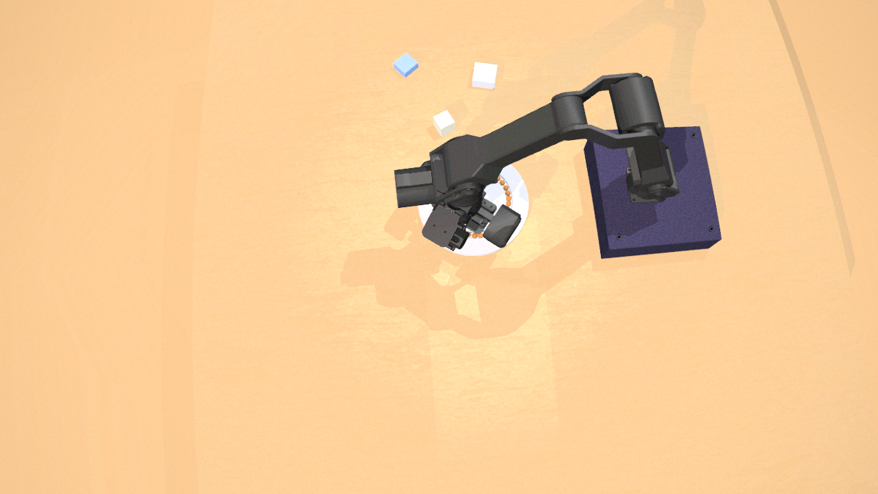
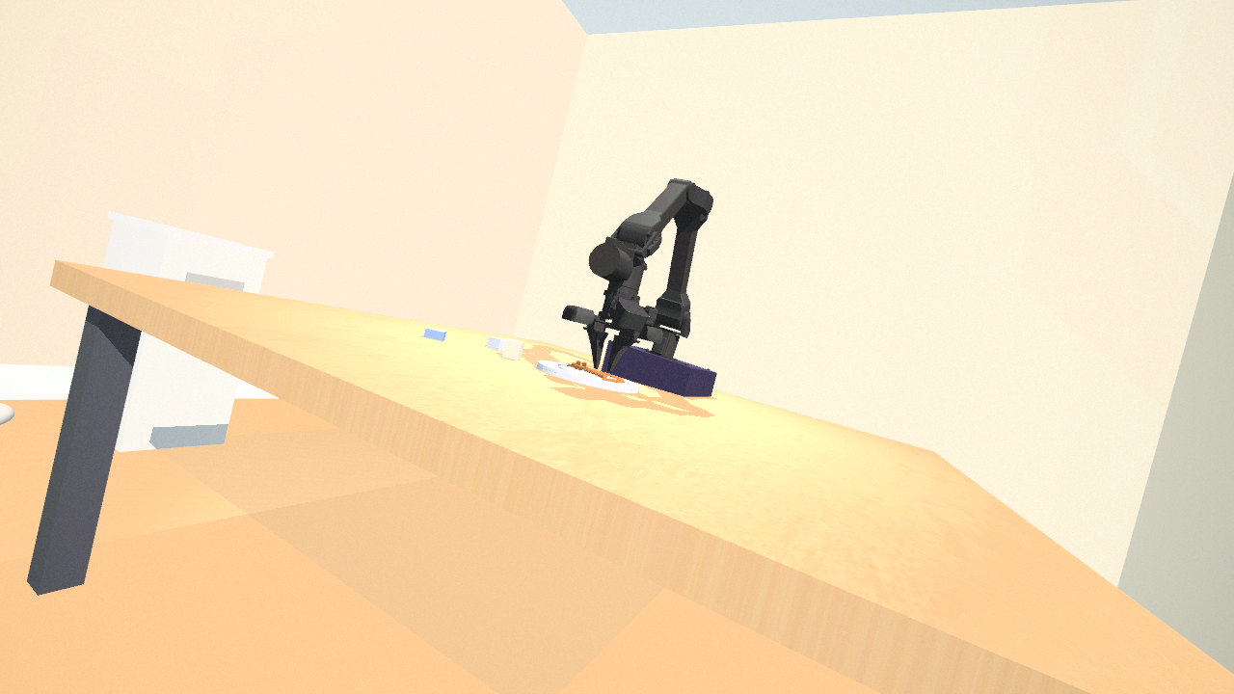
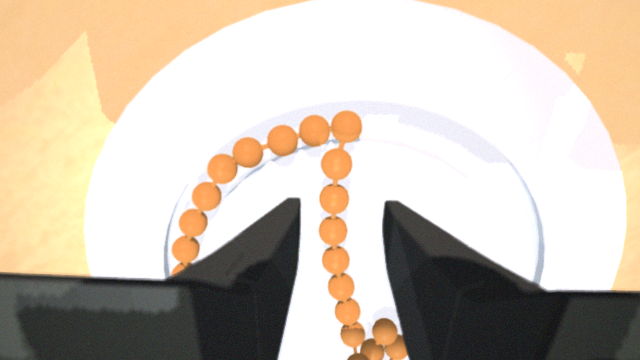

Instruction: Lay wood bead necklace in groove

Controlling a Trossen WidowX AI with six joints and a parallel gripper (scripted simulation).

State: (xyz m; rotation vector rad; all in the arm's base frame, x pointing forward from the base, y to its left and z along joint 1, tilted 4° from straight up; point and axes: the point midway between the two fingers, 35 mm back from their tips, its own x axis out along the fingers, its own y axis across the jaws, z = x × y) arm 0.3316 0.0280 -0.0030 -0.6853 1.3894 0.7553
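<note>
The white round bead board [image 1: 520, 197] [image 2: 545, 368] [image 3: 380, 55] lies on the table. The orange wood bead necklace [image 1: 508, 203] [image 2: 586, 370] [image 3: 222, 168] lies on it. In the wrist view one run of beads follows the groove along the left and upper left. At the top it turns sharply into a strand running down across the inner disc to a bunched clump at the bottom. The groove's upper right and right show no beads. My gripper [image 1: 476, 226] [image 2: 604, 367] [image 3: 342, 202] is partly open, low over the board, its fingers either side of the strand with gaps between.
A blue block [image 1: 405, 64] [image 2: 435, 333], a white block [image 1: 485, 73] [image 2: 496, 343] and a cream block [image 1: 444, 123] [image 2: 512, 349] lie beyond the board in the top view. The dark purple arm base [image 1: 650, 236] [image 2: 664, 372] stands to its right.
</note>
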